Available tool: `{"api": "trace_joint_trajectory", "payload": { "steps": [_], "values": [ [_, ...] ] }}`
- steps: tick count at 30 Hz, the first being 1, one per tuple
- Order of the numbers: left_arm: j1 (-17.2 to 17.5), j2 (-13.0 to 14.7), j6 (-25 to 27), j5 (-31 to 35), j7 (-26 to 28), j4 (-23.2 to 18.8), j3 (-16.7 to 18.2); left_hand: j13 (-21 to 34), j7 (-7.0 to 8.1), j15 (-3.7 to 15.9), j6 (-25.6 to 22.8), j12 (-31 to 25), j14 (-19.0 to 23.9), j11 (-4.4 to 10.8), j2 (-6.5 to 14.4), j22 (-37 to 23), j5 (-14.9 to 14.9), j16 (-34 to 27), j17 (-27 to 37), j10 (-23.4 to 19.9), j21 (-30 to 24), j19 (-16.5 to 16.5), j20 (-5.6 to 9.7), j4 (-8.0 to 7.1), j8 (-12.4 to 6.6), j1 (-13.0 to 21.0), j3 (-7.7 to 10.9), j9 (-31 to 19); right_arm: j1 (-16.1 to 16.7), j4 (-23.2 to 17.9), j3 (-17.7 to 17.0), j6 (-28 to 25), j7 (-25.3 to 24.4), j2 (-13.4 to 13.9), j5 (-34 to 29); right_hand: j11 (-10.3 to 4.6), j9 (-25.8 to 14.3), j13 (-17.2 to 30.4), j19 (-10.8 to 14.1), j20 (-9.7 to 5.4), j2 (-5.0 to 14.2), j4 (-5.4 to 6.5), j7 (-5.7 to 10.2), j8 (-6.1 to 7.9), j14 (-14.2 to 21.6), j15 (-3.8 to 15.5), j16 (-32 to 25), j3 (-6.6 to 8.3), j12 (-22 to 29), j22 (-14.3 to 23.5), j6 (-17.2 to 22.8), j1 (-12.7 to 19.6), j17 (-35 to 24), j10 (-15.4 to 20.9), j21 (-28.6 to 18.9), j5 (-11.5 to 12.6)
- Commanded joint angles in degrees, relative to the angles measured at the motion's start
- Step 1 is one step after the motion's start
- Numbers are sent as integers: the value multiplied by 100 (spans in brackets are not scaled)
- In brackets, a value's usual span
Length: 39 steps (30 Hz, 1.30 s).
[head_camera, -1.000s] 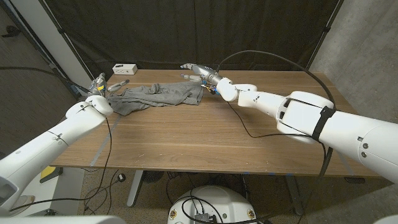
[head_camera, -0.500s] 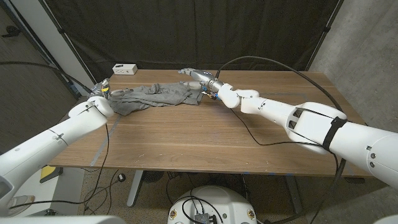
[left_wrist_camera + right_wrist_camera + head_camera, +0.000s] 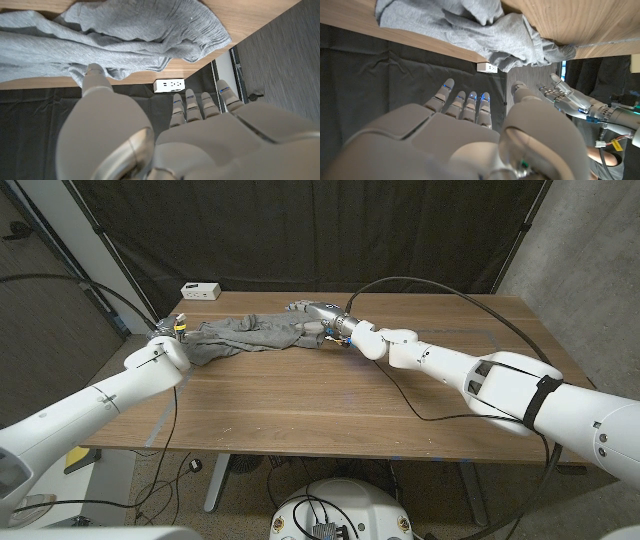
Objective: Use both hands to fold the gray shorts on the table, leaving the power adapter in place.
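Gray shorts [image 3: 255, 335] lie crumpled on the far left part of the counter [image 3: 330, 395], long axis running side to side across the robot's front, roughly parallel to the far edge. One end bunches near the left corner, the other reaches toward counter centre.

Left hand [image 3: 172, 328] sits at the shorts' left end, at the counter's left edge. In the left wrist view its fingers [image 3: 200, 105] are extended and slightly apart, with nothing visibly between them; the thumb tip is close to or touching the cloth hem. Not a grip, as far as can be judged.

Right hand [image 3: 315, 315] is at the shorts' right end, near the far edge. In the right wrist view its fingers [image 3: 465, 102] are straight, side by side with small gaps, holding nothing; cloth lies just ahead of the fingertips. Whether any finger touches cloth cannot be told.

White power adapter [image 3: 201, 290] stands at the far left corner, just beyond the shorts, apart from them and nearer the left hand.

Judgement: each hand is posted at its own end of the long axis, so both are about equally near their ends. Grasping has not begun. The left hand's lift should stay clear of the adapter behind it.
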<state>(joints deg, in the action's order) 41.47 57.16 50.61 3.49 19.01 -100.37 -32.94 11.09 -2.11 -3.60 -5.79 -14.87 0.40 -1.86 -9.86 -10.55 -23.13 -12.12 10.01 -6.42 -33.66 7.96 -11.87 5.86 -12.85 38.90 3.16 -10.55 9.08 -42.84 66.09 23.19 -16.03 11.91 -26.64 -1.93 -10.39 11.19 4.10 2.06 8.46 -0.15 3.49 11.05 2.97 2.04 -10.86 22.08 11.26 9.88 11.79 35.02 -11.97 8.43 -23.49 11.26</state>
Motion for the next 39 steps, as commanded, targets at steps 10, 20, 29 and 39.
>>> {"api": "trace_joint_trajectory", "payload": {
  "steps": [10,20,29,39],
  "values": [
    [-616,-194,577,1000,-698,274,-940,46,-114,230,-605,-204,694,176,84,-49,-228,-132,40,-747,31,-384,13,114,-90,330,-349,-34,98,59,31,173,459,-1,-135,-61,-18,-6,91,-31,89,-23,51,81,147,290,-74,41,57,-1,243,-36,30,199,58,25],
    [-946,-318,910,1598,-995,422,-1475,49,-20,384,-730,-252,941,302,243,-62,-254,-161,41,-1007,3,-561,112,140,-74,535,-359,-35,74,140,82,201,666,-38,-161,-52,-10,-13,132,-5,74,-266,30,49,186,283,-49,202,38,-6,250,160,116,242,119,45],
    [-1067,-482,1017,1785,-1119,646,-1619,39,115,461,-892,-264,1295,370,553,-76,-222,-206,32,-1250,-72,-854,263,183,-55,914,-227,-29,-101,620,172,195,1189,-357,8,112,-8,-15,133,99,-131,-555,20,-55,124,164,-9,290,-50,-6,-4,262,142,63,233,26],
    [-1503,-489,1150,1984,-1908,805,-2095,27,210,411,-604,-97,1607,214,958,-101,-18,-172,16,-1160,-128,-1037,326,294,146,1538,66,-25,-298,1320,335,110,1293,-781,142,152,-19,-8,41,231,-177,-563,10,-105,18,30,-4,284,-95,1,-307,119,111,-172,348,4]
  ]
}}
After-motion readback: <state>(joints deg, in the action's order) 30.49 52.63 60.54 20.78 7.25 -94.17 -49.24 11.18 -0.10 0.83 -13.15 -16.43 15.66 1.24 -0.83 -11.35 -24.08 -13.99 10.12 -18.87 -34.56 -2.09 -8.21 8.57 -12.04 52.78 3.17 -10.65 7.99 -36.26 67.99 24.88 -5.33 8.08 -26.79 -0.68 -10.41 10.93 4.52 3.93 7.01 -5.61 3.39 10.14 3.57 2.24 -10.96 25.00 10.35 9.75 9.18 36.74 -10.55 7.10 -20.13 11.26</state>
